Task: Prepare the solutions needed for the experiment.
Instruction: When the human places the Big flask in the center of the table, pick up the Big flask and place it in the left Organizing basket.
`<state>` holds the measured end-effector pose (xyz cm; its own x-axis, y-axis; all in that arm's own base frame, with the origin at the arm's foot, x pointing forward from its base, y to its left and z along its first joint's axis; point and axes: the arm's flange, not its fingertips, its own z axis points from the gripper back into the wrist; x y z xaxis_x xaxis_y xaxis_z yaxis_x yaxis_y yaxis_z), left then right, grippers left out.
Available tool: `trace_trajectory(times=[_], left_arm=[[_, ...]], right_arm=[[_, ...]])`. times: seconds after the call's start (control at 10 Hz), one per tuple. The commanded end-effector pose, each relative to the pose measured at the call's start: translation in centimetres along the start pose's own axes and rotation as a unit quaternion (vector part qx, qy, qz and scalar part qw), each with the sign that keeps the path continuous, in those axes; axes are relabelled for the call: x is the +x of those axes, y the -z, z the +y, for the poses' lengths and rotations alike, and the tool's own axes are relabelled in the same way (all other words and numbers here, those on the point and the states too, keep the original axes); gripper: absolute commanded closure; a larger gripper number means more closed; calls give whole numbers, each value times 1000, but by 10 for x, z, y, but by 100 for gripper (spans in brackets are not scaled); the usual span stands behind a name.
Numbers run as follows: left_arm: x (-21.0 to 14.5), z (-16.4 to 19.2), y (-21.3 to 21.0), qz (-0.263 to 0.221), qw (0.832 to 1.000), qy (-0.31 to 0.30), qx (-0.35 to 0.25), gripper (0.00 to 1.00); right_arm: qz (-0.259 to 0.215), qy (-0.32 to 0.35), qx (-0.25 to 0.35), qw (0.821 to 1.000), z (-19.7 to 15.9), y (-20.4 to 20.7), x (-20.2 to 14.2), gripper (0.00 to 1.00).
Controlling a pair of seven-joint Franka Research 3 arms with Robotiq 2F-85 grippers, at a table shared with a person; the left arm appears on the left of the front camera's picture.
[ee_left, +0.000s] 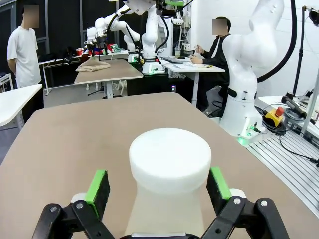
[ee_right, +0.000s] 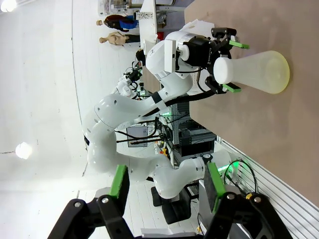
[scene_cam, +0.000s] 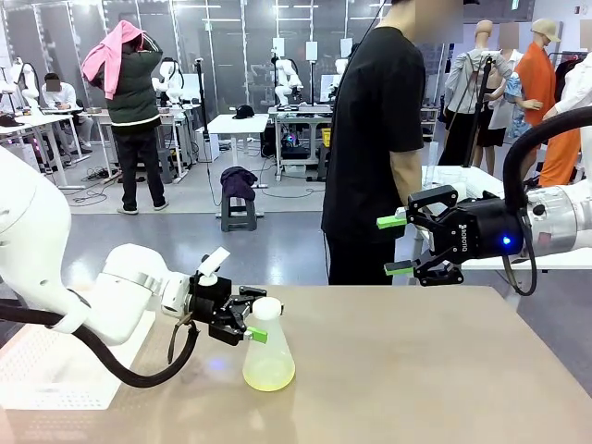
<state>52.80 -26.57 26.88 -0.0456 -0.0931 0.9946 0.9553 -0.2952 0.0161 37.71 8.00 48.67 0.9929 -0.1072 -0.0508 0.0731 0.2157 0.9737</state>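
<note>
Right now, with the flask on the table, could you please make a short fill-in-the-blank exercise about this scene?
1. The liquid in the flask is pale ____.
2. The left gripper has its open fingers on either side of the flask's ____.
3. The right gripper hangs above the table, and its jaws hold ____.
4. The flask stands ____ on the table.

Missing words: yellow; neck; nothing; upright

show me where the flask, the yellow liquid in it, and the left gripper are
conical flask (scene_cam: pixel 266 344): front view, on its frosted wall.
yellow liquid (scene_cam: pixel 269 376): front view, on the shallow layer at the flask's base.
left gripper (scene_cam: pixel 256 325): front view, between its fingertips, astride the flask's neck.
</note>
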Motion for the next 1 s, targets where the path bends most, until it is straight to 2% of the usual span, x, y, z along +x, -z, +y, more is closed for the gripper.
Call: trace_trajectory(times=[0.0,0.5,0.7,0.9], left_arm=[[2,10,5,-16,1000,-10,0,0],[1,13,5,-41,999,-28,-10,0],[-1,14,4,-49,998,-37,-5,10],[-3,13,4,-51,998,-39,-13,29]], right_arm=[[-1,1,7,1000,1,1,0,23],[-1,1,7,1000,1,1,0,23],[-1,1,7,1000,1,1,0,23],[-1,1,7,1000,1,1,0,23]])
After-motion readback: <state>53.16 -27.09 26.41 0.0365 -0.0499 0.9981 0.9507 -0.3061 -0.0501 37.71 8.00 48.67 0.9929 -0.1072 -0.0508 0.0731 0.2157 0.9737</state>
